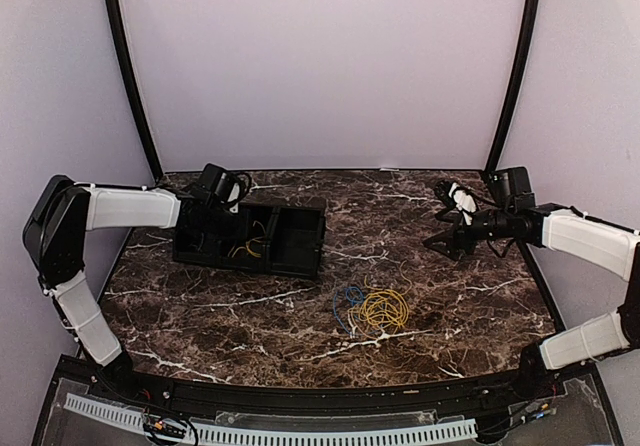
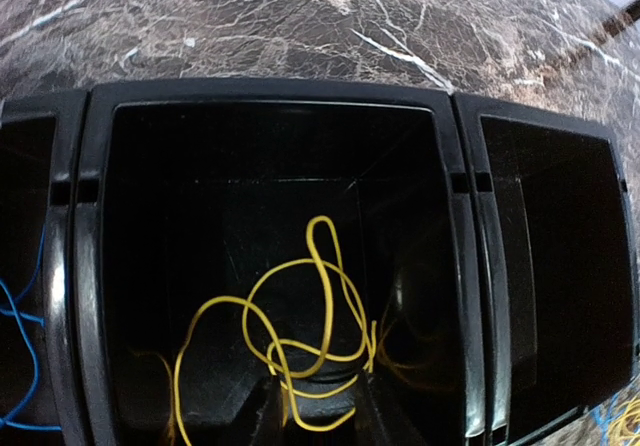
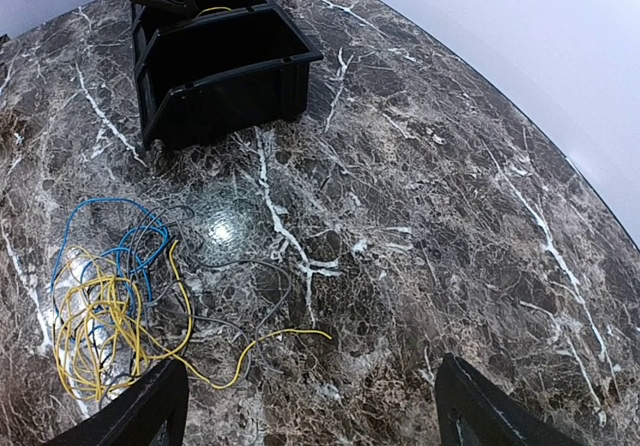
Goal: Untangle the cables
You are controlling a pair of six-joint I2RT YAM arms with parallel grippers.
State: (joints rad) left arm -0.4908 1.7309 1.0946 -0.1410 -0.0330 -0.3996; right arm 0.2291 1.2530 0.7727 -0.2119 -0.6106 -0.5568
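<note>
A loose yellow cable (image 2: 300, 316) lies coiled in the middle compartment of a black bin (image 2: 270, 94), and a blue cable (image 2: 20, 316) shows in the compartment to its left. My left gripper (image 2: 318, 411) hangs over that middle compartment with its jaws apart; a yellow strand runs slack through the gap. On the table, a yellow cable (image 3: 95, 336), a blue cable (image 3: 110, 246) and a thin dark cable (image 3: 250, 286) lie tangled together. My right gripper (image 3: 310, 416) is open above the table to the right of that tangle (image 1: 375, 309), holding nothing.
The bin (image 1: 300, 261) stands at the left middle of the marble table, with the left arm (image 1: 130, 206) reaching over it from the left. The right arm (image 1: 585, 241) comes in from the right edge. Curved black poles rise at both back corners.
</note>
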